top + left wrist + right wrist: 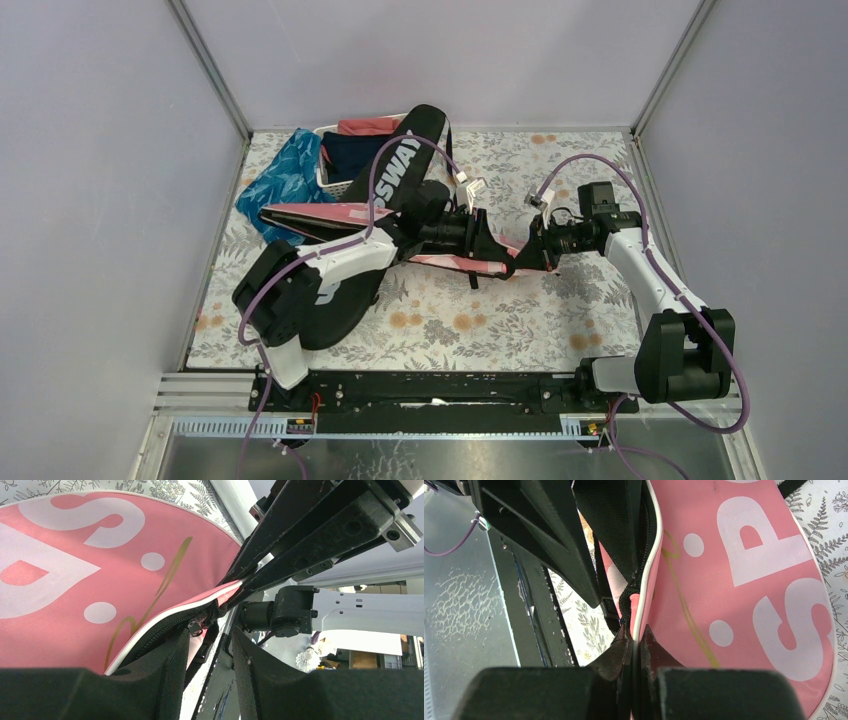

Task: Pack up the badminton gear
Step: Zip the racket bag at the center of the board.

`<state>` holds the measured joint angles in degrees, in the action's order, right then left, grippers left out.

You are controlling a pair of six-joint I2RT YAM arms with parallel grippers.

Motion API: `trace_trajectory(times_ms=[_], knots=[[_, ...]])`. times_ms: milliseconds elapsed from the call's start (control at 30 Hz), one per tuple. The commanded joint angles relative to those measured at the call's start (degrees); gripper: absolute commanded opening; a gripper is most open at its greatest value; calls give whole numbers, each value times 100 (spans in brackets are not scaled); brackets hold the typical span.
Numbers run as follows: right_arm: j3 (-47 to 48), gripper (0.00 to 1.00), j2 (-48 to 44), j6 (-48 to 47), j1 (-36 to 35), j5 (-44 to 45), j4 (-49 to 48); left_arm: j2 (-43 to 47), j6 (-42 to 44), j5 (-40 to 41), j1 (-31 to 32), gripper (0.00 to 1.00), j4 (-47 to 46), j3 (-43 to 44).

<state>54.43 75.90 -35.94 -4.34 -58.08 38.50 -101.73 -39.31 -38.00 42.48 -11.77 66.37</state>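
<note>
Your left arm (345,262) rises from the lower left of the frame, folds at the elbow and reaches right toward the centre with its wrist level. The left jaws stand apart. Your right arm (650,270) climbs from the lower right, then turns left at the wrist to face the other at mid-frame. The right jaws are pinched tight on the pink bag (734,580) at its edge.

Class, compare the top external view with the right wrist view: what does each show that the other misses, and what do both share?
Only the top external view: the black CROSSWAY bag and the white basket of clothes behind it. Only the right wrist view: how the right gripper is pinched shut on the white-piped edge beside the zipper. Both: the pink SPORT bag held up above the floral tablecloth.
</note>
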Motion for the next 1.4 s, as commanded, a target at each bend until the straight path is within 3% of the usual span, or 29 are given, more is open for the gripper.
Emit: trace_trajectory(times_ms=[0,533,733,1367], knots=[[112,0,-185,384,-56,-1094,196,-542,47,1088,108,44,420,-262],[96,0,-172,420,-54,-1088,134,-643,107,1412,199,20,710,-175],[50,0,-172,428,-58,-982,90,-628,435,1386,185,0,958,-4],[60,0,-321,655,2,-123,-143,218,2321,1719,-79,0,1923,34]])
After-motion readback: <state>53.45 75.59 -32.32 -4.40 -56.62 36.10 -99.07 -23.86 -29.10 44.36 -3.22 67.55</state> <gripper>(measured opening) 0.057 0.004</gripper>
